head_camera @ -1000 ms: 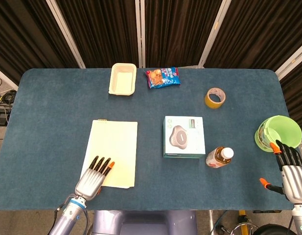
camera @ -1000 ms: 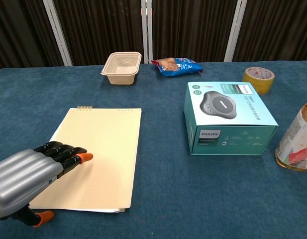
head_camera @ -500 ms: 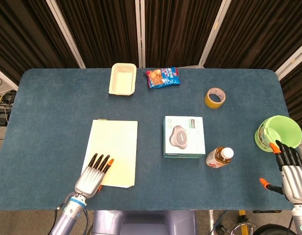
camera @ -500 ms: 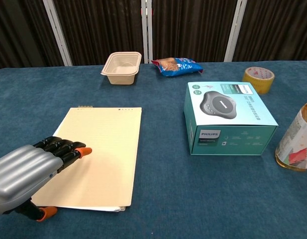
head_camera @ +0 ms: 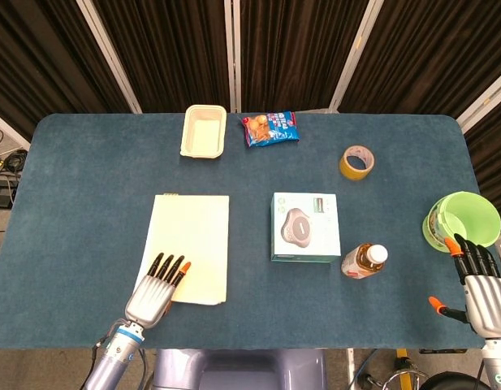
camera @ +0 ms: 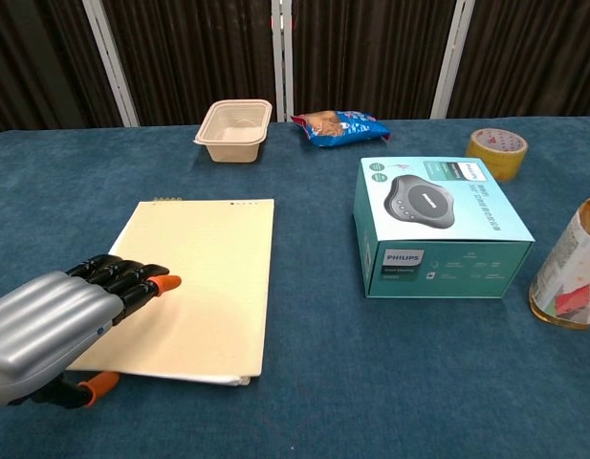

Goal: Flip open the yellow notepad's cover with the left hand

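The yellow notepad (head_camera: 193, 240) lies on the blue table left of centre, its spiral binding at the far edge. My left hand (head_camera: 157, 288) covers its near left corner. In the chest view the fingers (camera: 132, 282) lie flat on the cover (camera: 204, 268), and the orange thumb tip (camera: 98, 382) shows just under the near edge, but the cover is not yet pinched there. That edge looks slightly raised, with white pages showing beneath. My right hand (head_camera: 477, 280) is far off at the table's near right corner, fingers apart and holding nothing.
A teal boxed speaker (head_camera: 305, 227) stands right of the notepad, with a bottle (head_camera: 364, 260) to the right of it. At the back are a beige container (head_camera: 204, 131), a snack bag (head_camera: 270, 128) and a tape roll (head_camera: 357, 162). A green bowl (head_camera: 464, 219) sits at the right edge.
The whole notepad has drawn away from me. My left hand has shifted slightly with it. The right hand has barely moved.
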Controlling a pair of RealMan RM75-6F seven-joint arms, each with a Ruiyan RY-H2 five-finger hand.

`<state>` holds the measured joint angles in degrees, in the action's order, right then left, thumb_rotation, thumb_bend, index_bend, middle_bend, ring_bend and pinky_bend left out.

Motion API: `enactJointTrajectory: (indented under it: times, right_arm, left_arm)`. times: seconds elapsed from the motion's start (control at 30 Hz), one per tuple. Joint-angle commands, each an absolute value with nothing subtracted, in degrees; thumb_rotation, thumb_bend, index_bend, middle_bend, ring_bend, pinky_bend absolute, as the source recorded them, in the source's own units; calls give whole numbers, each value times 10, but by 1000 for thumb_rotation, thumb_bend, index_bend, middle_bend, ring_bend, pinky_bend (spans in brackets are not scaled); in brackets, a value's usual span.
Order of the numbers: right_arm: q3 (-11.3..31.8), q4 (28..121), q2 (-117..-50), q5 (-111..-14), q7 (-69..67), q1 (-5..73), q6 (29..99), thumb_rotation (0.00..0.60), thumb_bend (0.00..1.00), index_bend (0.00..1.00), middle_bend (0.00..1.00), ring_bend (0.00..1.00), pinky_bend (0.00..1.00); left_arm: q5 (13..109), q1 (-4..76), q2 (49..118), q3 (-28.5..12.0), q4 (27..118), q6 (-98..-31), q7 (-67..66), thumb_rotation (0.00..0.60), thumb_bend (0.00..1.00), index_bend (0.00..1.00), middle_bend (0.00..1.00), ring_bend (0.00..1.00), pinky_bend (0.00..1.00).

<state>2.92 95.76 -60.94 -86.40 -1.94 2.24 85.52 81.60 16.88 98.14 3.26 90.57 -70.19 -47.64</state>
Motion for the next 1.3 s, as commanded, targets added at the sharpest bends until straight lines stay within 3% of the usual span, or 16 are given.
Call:
enactJointTrajectory:
  times: [0.03, 0.6, 1.3]
  right_arm:
    - [29, 958, -609, -864, -19, 22, 856, 600, 0, 0, 0, 0, 0]
    - [29, 958, -610, -861, -20, 23, 852, 600, 0, 0, 0, 0, 0]
    - [29, 959, -611, -860, -16, 23, 851, 600, 0, 0, 0, 0, 0]
  left_arm:
    - [814, 169, 980, 32, 908, -702, -475, 600, 623, 0, 0, 0, 0]
    - [782, 179, 993, 9, 879, -694, -471, 600, 652, 0, 0, 0, 0]
    - [772, 194, 951, -18, 954, -713, -457, 600, 663, 0, 0, 0, 0]
